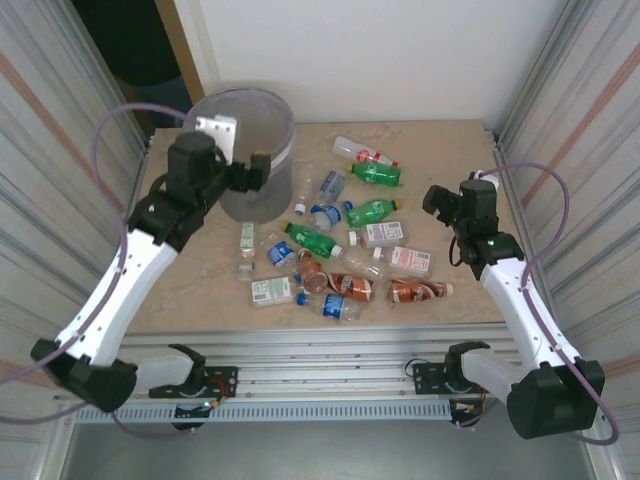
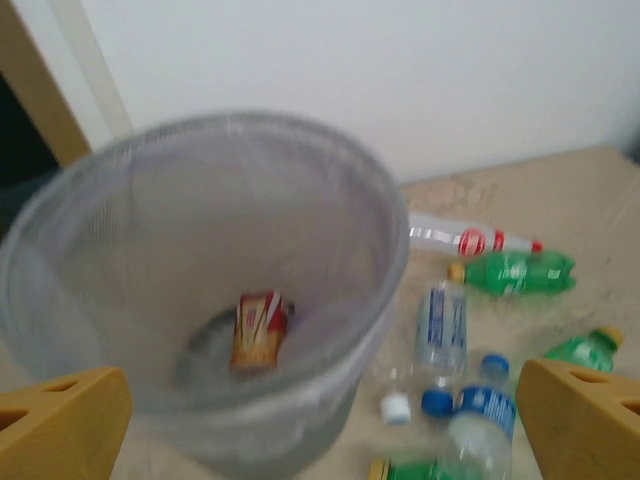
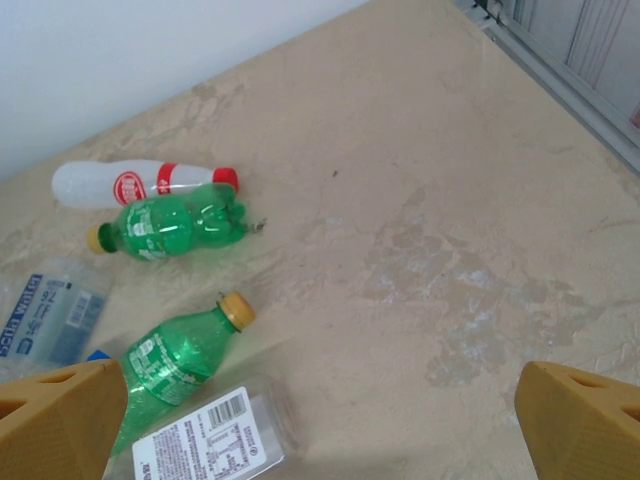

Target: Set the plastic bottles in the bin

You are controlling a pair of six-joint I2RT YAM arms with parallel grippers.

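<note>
The left gripper hangs over the near rim of the bin. Its fingers are released and spread wide, with nothing between them. In the left wrist view, the bin mouth lies ahead of and below the fingertips. One red-and-gold item lies on the bin floor, ahead of the left finger.

Outside the bin, ahead of the right finger, lie a clear bottle, a white bottle and a green bottle. A blue-cap bottle lies just beside the right finger, on its inner side.

The other bottles lie loose on the table, between the two grippers and to the right of the bin.

The right gripper hovers over the table at the right edge of the scatter. Its pads are also released and wide apart, gripping nothing. In the right wrist view, a yellow-cap bottle and a white-label bottle lie just beside the left finger, on its inner side. The white bottle and the green bottle lie well ahead of that finger, touching each other. Ahead of the right finger lies table surface.
</note>
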